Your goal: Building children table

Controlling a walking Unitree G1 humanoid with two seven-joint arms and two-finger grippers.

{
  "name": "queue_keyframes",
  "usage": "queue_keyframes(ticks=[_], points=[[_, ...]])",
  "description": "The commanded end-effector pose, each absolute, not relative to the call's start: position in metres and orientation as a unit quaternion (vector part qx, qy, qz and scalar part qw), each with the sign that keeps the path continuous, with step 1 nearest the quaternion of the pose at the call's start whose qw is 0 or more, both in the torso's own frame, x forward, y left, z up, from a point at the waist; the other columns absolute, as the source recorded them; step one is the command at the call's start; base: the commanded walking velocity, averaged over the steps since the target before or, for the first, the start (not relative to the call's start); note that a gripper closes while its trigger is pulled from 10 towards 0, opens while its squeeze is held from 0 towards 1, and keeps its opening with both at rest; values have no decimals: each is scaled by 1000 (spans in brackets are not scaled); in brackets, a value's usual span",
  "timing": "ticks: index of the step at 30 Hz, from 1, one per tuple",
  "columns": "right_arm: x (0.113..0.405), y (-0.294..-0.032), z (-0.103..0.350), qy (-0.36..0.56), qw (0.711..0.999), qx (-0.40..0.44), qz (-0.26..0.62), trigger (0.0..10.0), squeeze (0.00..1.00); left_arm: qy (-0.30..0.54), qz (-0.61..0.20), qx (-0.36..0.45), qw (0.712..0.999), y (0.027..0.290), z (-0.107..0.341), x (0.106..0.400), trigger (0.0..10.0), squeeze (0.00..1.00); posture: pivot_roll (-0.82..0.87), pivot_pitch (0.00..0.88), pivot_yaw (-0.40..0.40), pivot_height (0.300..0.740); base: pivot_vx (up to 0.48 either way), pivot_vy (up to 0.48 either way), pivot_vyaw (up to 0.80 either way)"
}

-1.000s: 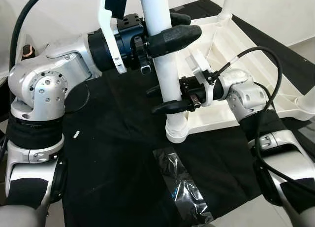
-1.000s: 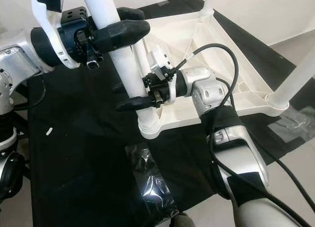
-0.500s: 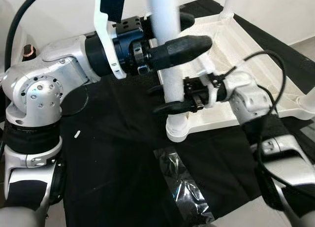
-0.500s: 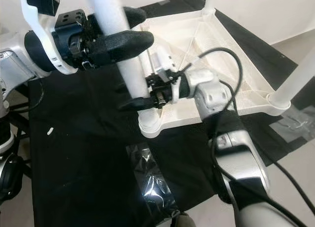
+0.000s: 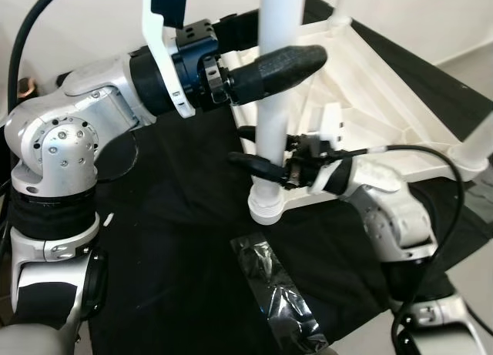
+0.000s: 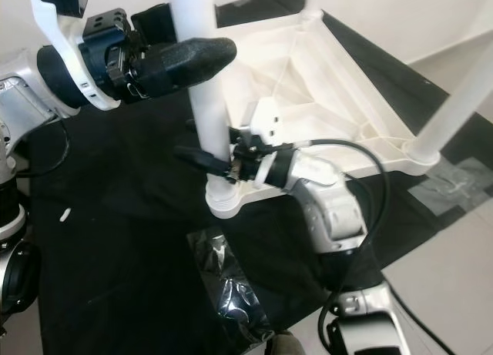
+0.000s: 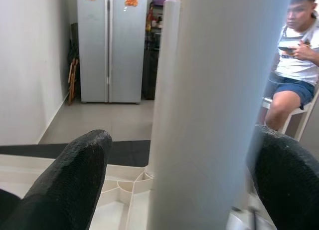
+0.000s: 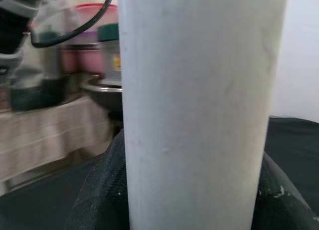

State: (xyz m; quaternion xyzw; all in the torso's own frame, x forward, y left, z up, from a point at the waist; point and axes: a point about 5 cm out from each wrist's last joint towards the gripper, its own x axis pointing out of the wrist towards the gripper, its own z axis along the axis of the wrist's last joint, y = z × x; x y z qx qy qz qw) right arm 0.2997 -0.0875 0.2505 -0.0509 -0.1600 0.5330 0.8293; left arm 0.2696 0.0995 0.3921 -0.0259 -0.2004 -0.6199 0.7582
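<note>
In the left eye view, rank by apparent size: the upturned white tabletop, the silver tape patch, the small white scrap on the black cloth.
1. Upturned white tabletop, largest by far.
2. Silver tape patch.
3. Small white scrap, smallest.
The tape lies nearest the camera, but the order stays clear.

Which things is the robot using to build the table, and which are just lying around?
For the job:
white table leg
upside-down tabletop
left gripper
right gripper

Just lying about:
crumpled plastic wrap
black cloth
small white bit

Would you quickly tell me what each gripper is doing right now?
Left gripper: fingers astride the upper white table leg; whether it is clamped cannot be told.
Right gripper: closed on the same leg, low down.
</note>
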Motion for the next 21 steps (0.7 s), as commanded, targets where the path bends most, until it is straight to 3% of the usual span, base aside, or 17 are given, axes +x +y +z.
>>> queue_keyframes(ticks=[1, 3, 5, 6, 7, 12, 21], points=[[303, -82, 212, -70, 862, -23, 501, 0, 0, -207, -617, -28, 759, 102, 392, 269, 10000, 0, 24, 262, 74, 740, 0, 0, 0], [307, -82, 204, -51, 899, -17, 434, 0, 0, -207, -610, -35, 764, 103, 392, 273, 10000, 0, 27, 258, 70, 740, 0, 0, 0], [310, -85, 202, -45, 915, -17, 400, 0, 0, -206, -608, -37, 766, 103, 392, 274, 10000, 0, 27, 258, 70, 740, 0, 0, 0], [316, -94, 194, -19, 962, -34, 271, 0, 0, -207, -604, -40, 768, 104, 392, 275, 10000, 0, 25, 255, 67, 740, 0, 0, 0], [312, -95, 187, -5, 977, -36, 211, 0, 0, -208, -602, -42, 770, 105, 393, 276, 10000, 0, 23, 254, 67, 740, 0, 0, 0], [298, -82, 177, 12, 983, -35, 179, 0, 0, -208, -597, -46, 774, 107, 394, 278, 10000, 0, 27, 256, 70, 740, 0, 0, 0], [300, -77, 185, 9, 988, -37, 152, 0, 0, -200, -596, -47, 776, 107, 394, 281, 10000, 0, 25, 239, 74, 740, 0, 0, 0]])
